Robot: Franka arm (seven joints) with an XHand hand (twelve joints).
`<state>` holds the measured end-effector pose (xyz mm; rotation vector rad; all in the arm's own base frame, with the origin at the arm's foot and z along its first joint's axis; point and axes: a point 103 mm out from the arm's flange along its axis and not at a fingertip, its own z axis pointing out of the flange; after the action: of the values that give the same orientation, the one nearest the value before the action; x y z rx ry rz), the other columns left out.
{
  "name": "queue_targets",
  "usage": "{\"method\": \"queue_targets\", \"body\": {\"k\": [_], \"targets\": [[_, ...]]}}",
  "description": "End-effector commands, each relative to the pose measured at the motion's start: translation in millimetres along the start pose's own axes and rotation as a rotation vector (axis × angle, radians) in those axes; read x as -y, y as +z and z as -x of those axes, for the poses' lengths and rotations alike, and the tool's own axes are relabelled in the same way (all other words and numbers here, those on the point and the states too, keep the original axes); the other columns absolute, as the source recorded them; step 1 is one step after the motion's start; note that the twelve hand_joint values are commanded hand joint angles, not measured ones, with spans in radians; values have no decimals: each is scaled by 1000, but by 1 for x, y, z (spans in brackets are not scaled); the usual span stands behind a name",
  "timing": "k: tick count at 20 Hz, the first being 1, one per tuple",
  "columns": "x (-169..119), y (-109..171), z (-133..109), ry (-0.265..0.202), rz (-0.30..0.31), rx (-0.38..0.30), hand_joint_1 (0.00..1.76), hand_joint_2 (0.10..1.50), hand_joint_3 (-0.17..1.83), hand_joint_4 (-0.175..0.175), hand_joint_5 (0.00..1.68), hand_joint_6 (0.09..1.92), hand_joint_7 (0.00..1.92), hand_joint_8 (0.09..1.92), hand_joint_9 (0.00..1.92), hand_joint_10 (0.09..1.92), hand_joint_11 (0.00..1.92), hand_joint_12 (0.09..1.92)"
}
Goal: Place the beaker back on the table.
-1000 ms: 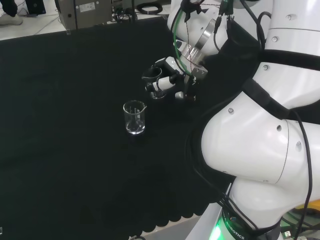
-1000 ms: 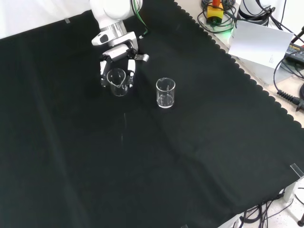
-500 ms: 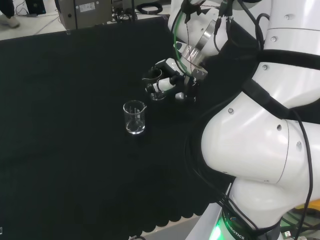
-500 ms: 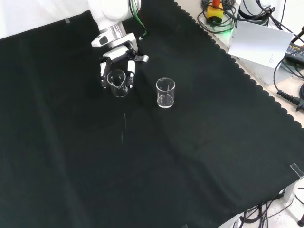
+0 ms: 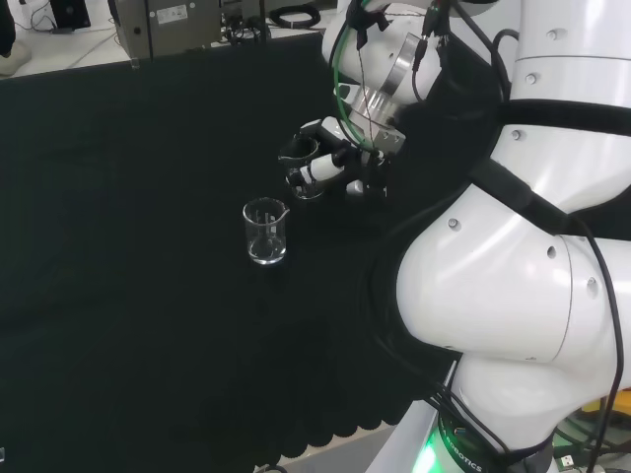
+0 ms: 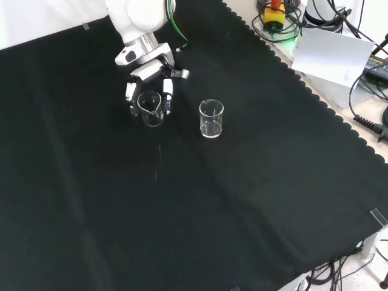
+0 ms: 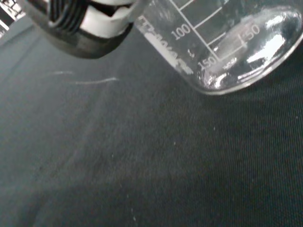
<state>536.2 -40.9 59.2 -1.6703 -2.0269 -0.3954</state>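
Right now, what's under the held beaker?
Under the beaker, bare black cloth; whether its base touches it I can't tell. The hand's fingers curl round it.

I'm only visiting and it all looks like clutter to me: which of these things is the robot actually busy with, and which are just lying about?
Part of the job:
- the beaker held in the hand
- the black cloth it goes back onto

Just lying about:
- the second beaker, standing by itself on the cloth
- the cables and the white sheet beyond the cloth's edge

Scale marks 50, 100, 150 on beaker [image 7: 227, 42]
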Motion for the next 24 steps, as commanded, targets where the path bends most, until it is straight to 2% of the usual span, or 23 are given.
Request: {"method": "queue_targets", "body": {"k": [1,5,9,13,19,24], "targets": [[4,-3,0,22,-63,31,1085,918,-175,-6,442,738,417,689,830,87,348,1291],[6,-7,-4,26,-71,43,1039,901,-175,-14,364,506,292,666,721,87,196,1344],[9,-14,-8,36,-89,54,1027,897,-175,-14,360,460,273,659,696,87,169,1347],[13,-25,-16,35,-73,71,1009,890,-175,-16,353,418,253,654,671,87,149,1362],[30,-66,-44,30,-22,108,972,871,-175,-16,351,293,185,647,584,87,53,1407],[61,-103,-75,33,24,127,958,870,-175,-16,353,265,170,644,570,87,37,1412]]}}
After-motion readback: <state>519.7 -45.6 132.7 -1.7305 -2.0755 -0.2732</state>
